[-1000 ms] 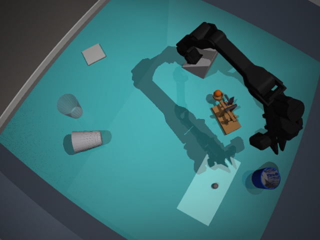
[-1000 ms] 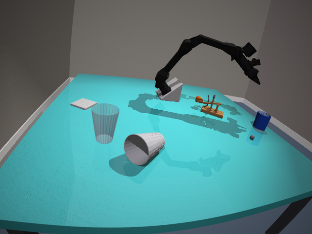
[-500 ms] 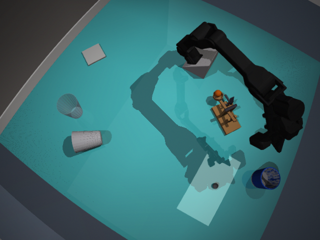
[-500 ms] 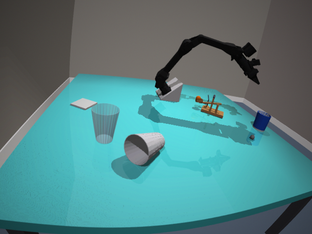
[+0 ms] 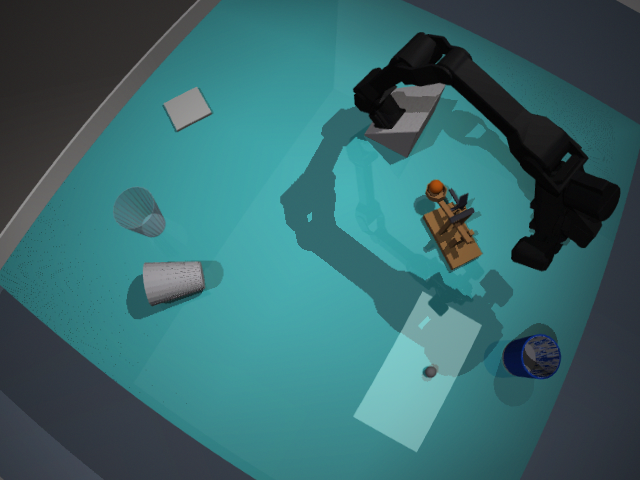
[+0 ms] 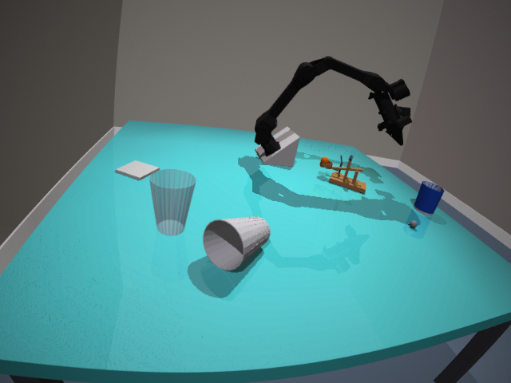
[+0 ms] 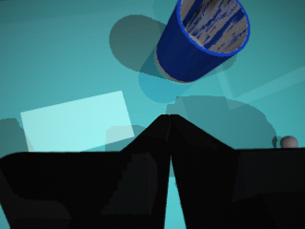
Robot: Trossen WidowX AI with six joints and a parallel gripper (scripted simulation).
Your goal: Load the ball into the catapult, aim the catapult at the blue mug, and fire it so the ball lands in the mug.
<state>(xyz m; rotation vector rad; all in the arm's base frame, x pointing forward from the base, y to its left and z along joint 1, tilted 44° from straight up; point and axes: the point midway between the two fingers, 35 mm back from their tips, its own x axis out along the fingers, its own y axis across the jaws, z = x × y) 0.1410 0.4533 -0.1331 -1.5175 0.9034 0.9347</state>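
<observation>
Aiming catapult (image 5: 462, 246) (image 6: 347, 186): prob. current step; below gripper (image 5: 555, 232) (image 6: 401, 143) (image 7: 169, 123)
Gripper: clenched, empty
Orange ball (image 5: 435, 187) (image 6: 324, 160): loaded
Blue mug (image 5: 513, 356) (image 6: 429, 199) (image 7: 178, 57): beyond tips
Next: lower, nudge catapult round

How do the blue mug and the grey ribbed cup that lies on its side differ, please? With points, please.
The blue mug (image 5: 512, 356) (image 6: 429, 199) (image 7: 176, 57) stands upright, while the grey ribbed cup (image 5: 174, 282) (image 6: 253, 235) lies on its side. The blue mug is straight-sided; the grey ribbed cup narrows towards its base. Both are open-mouthed and rest on the teal table (image 5: 248, 341) (image 6: 313, 313) (image 7: 48, 57).
</observation>
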